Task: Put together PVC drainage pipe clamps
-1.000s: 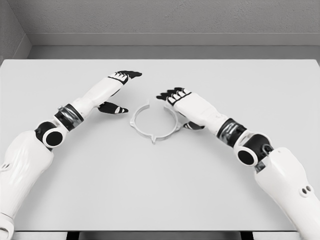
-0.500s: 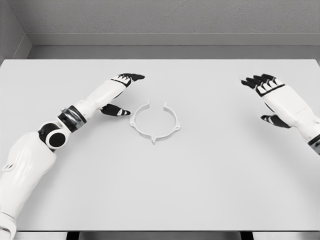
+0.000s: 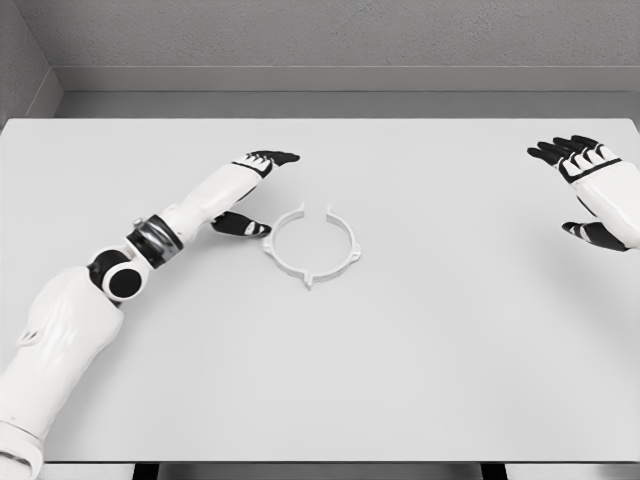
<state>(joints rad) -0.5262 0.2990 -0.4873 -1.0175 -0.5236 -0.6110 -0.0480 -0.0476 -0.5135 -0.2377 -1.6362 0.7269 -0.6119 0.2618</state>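
White jointed arms with black elbow rings and black-fingered hands.

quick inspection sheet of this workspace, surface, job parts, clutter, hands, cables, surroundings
surface: plain white table, flat, no marks seen
job's things: one white ring-shaped pipe clamp lying flat near the middle, gap in its far side, small tabs on its rim
clutter: nothing seen
grippers: left hand open, just left of the clamp, thumb close to its rim, contact not clear; right hand open at the far right edge, well clear of the clamp, holding nothing
cables: nothing seen
surroundings: grey wall behind the table, with a lighter band along its base
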